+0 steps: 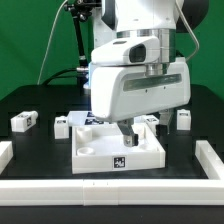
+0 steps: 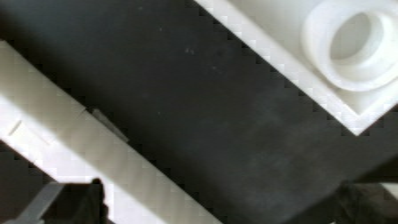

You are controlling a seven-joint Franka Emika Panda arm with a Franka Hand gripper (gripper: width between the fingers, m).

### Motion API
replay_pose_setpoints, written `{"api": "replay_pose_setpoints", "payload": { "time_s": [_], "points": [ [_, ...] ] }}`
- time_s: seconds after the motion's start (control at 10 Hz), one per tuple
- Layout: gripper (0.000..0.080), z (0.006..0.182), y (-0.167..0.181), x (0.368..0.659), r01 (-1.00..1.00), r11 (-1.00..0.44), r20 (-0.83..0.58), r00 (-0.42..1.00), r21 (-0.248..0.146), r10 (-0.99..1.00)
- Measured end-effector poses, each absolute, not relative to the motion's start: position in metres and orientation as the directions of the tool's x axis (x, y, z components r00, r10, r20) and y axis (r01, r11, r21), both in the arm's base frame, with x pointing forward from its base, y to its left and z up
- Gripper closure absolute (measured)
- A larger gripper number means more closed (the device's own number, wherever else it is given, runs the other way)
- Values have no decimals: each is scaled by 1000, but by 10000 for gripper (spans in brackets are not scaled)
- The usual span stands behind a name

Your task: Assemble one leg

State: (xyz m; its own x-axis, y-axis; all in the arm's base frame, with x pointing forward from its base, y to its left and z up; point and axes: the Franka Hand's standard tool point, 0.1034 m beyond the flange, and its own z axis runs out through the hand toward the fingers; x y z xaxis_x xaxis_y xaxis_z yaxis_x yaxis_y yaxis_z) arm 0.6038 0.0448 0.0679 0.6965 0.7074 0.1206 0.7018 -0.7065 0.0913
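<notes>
The white tray-like tabletop (image 1: 100,152) lies in the middle of the table with a marker tag on its near wall. My gripper (image 1: 125,131) hangs low over the black table by a corner of the tabletop, fingers down. In the wrist view my gripper (image 2: 210,212) is open and empty, and only its dark fingertips (image 2: 54,206) show, far apart. Between them runs a white rail, and a corner of the tabletop with a round socket (image 2: 356,45) lies beyond. Small white legs lie on the table: two at the exterior view's left (image 1: 22,121) (image 1: 60,125) and two at its right (image 1: 182,118) (image 1: 152,121).
White rails border the black table at the front (image 1: 110,192), the exterior view's left (image 1: 5,150) and right (image 1: 212,160). The arm's large white body (image 1: 135,80) hides the table behind the tabletop. A green backdrop stands at the back.
</notes>
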Motion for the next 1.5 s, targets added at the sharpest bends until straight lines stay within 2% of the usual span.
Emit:
{"api": "replay_pose_setpoints", "payload": {
  "time_s": [0.9,1.1,1.2,1.4,1.5],
  "points": [
    [150,67,46,603,702,-706,128,694,97,708],
    [150,64,42,585,837,-536,88,528,113,844],
    [150,66,39,577,890,-446,51,443,91,895],
    [150,69,34,566,953,-302,-11,302,21,953],
    [150,68,35,568,948,-318,-5,318,31,948]
  ]
}}
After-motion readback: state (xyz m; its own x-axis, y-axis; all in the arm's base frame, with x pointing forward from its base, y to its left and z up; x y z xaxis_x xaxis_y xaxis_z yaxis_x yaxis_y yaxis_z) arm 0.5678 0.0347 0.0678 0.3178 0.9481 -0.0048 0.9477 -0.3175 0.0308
